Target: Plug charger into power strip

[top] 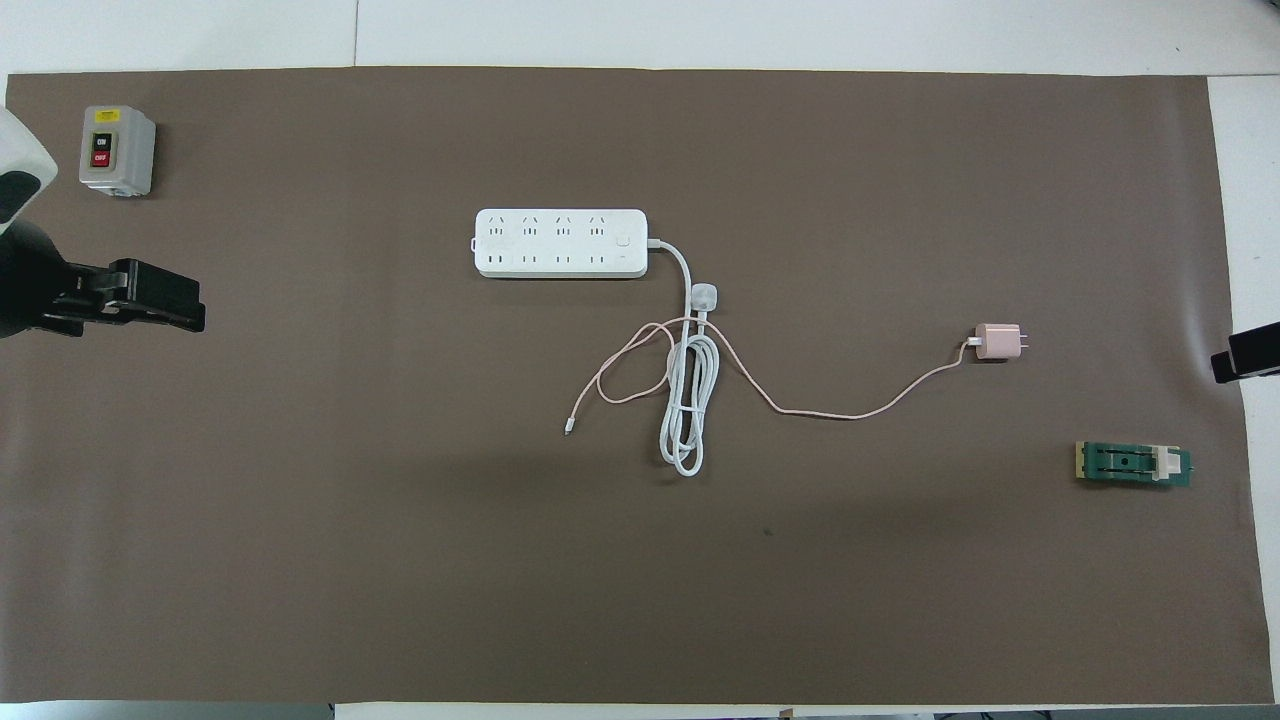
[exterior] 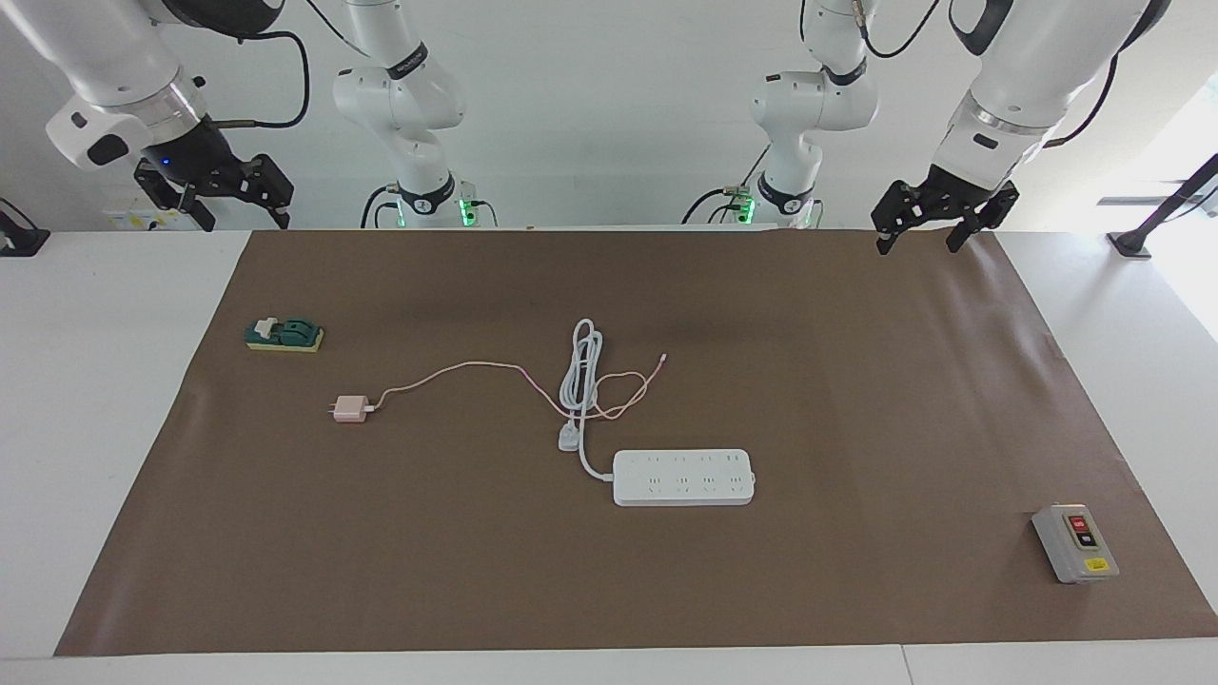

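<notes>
The pale pink charger (exterior: 350, 409) (top: 997, 342) lies on the brown mat toward the right arm's end. Its thin pink cable (exterior: 457, 369) runs to a loop beside the power strip's coiled cord. The white power strip (exterior: 683, 477) (top: 560, 243) lies flat mid-mat, sockets up, farther from the robots than the charger. My left gripper (exterior: 915, 244) (top: 150, 308) hangs open and empty over the middle of the mat's edge at the left arm's end. My right gripper (exterior: 245, 222) (top: 1245, 355) hangs open and empty by the middle of the mat's edge at the right arm's end.
A white three-pin plug (exterior: 569, 439) (top: 705, 297) on a thick coiled cord lies beside the strip. A grey switch box (exterior: 1075, 542) (top: 116, 150) stands at the left arm's end. A small green block (exterior: 284, 335) (top: 1133, 464) sits near the charger, nearer to the robots.
</notes>
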Controlling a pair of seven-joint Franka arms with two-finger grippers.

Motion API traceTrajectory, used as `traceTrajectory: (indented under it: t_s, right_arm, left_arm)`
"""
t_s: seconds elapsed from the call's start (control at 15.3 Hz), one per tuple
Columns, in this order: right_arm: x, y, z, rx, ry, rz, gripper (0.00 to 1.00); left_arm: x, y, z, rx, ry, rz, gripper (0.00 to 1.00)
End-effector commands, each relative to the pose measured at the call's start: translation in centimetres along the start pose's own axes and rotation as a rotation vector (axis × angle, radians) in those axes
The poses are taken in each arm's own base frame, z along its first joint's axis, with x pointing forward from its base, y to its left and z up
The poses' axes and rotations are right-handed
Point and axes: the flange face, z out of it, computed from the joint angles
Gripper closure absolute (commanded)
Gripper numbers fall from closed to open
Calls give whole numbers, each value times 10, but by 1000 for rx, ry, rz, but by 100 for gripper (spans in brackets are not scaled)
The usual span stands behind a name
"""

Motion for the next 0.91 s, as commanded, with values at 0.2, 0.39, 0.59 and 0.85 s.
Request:
traceTrajectory:
  t_s: [0.2, 0.39, 0.59, 0.85]
  right_arm:
    - [-9, 15, 29, 8, -10, 195, 0]
    - [-2, 30, 56, 87, -22, 380, 0]
    - [1, 32, 83, 170, -55, 609, 0]
    - [28, 66, 125, 347, -138, 952, 0]
  left_arm:
    - [4, -4, -2, 14, 22, 8, 0]
    - [4, -6, -4, 13, 31, 5, 0]
    - [5, -6, -3, 13, 31, 5, 0]
    - [7, -6, -4, 11, 46, 2, 0]
